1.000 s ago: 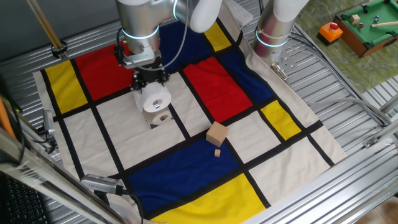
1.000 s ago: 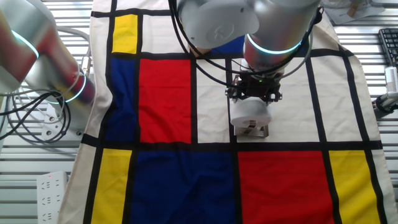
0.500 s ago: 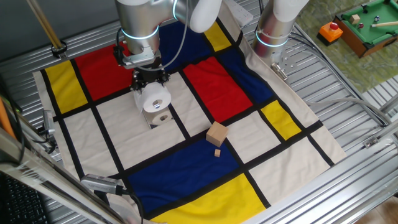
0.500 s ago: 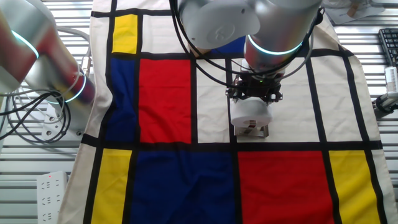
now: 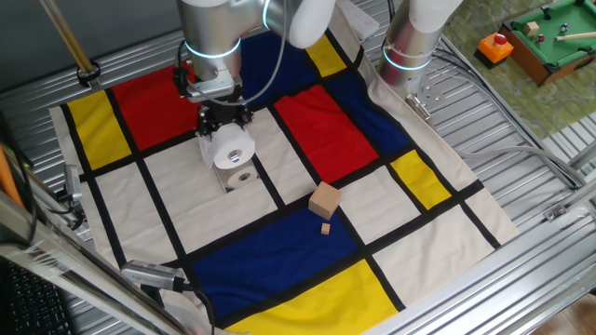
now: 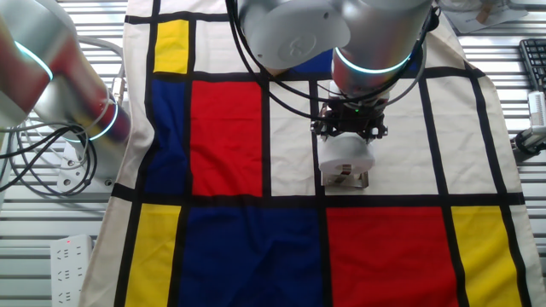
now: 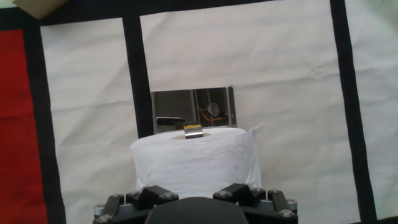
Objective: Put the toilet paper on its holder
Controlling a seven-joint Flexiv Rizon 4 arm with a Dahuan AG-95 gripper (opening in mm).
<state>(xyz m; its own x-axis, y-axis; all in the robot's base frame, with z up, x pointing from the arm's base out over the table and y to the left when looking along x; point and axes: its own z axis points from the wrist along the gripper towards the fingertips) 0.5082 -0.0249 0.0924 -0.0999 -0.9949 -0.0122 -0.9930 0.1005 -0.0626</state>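
Note:
The white toilet paper (image 5: 230,147) lies on its side with its hollow core facing the one fixed view. It hangs just above the holder's shiny base plate (image 5: 241,176) on a white panel of the cloth. My gripper (image 5: 224,121) sits right on top of the roll and is closed around it. In the hand view the roll (image 7: 194,158) fills the space in front of the gripper and hides the fingertips. The holder's rod tip (image 7: 193,130) shows at the roll's far edge, over the mirror-like base (image 7: 193,111). The other fixed view shows the roll (image 6: 345,153) over the base (image 6: 348,179).
A tan wooden cube (image 5: 324,199) with a small wooden block (image 5: 326,228) beside it lies on the cloth to the right of the holder. A second arm's base (image 5: 410,42) stands at the back right. The coloured cloth (image 5: 307,251) covers the table.
The arm's upper part has shifted very slightly. The roll, the gripper and the holder stay where they were.

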